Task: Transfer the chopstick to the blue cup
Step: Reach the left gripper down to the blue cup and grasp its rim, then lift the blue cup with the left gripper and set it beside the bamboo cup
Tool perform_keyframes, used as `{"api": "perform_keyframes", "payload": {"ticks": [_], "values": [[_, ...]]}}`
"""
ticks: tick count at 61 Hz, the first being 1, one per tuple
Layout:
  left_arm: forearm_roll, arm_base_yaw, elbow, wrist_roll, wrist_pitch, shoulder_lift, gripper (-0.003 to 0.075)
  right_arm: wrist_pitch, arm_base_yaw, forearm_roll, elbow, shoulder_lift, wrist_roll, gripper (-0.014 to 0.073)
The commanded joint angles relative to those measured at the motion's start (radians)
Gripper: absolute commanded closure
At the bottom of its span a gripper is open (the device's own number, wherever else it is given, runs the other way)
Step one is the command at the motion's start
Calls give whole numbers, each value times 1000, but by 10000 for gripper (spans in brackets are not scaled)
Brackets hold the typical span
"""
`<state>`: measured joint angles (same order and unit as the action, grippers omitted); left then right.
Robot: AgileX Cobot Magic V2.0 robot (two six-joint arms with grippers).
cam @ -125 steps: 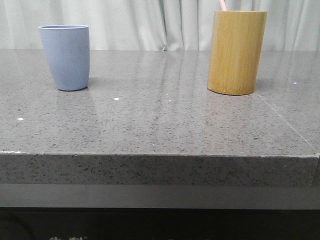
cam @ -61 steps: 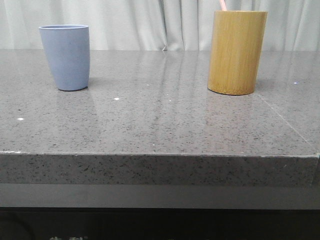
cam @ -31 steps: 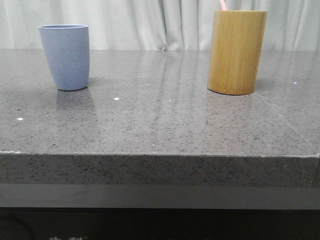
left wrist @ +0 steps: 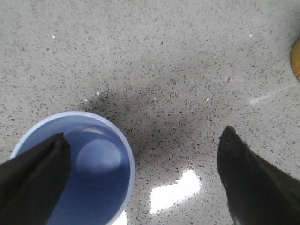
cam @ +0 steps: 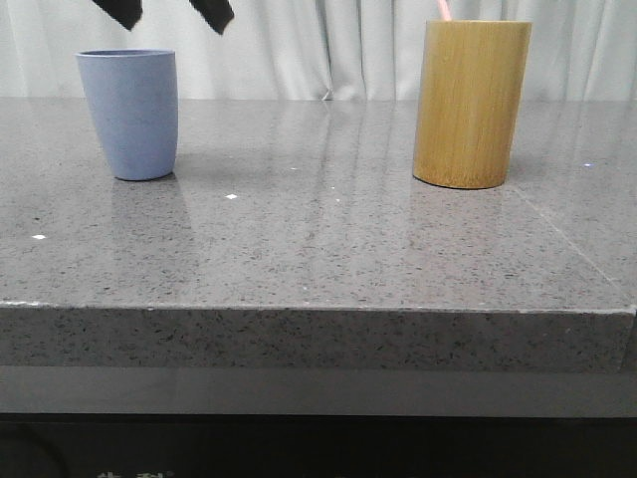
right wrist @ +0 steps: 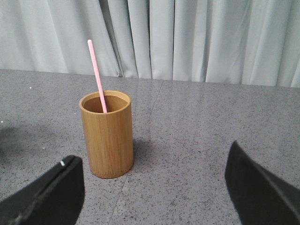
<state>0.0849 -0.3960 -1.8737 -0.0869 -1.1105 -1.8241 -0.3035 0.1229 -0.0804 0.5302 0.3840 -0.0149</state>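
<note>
Black fingertips of the left gripper (cam: 169,12) have entered at the upper left, spread wide and empty above the blue cup (cam: 129,115). The chopstick (right wrist: 97,75) is left standing in the bamboo holder (cam: 470,105), upper right; pickup probably not begun. The right gripper (right wrist: 154,187) is spread wide, empty.

text: none legible | front view: pale marks at bottom edge, cut off, unreadable

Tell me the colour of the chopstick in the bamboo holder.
Pale pink chopstick; clearest in the right wrist view.
</note>
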Motion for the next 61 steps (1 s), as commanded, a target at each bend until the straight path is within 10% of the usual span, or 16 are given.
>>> {"api": "perform_keyframes", "payload": {"ticks": [1, 26, 51, 61], "values": [[7, -8, -44, -1, 13, 26, 100, 84, -2, 7, 35, 12, -7, -28], [7, -8, -44, -1, -80, -46, 135, 84, -2, 7, 35, 12, -7, -28], [-36, -8, -44, -1, -76, -46, 741, 84, -2, 7, 35, 12, -7, -28], [-52, -8, -56, -1, -81, -44, 739, 84, -2, 7, 35, 12, -7, -28]]}}
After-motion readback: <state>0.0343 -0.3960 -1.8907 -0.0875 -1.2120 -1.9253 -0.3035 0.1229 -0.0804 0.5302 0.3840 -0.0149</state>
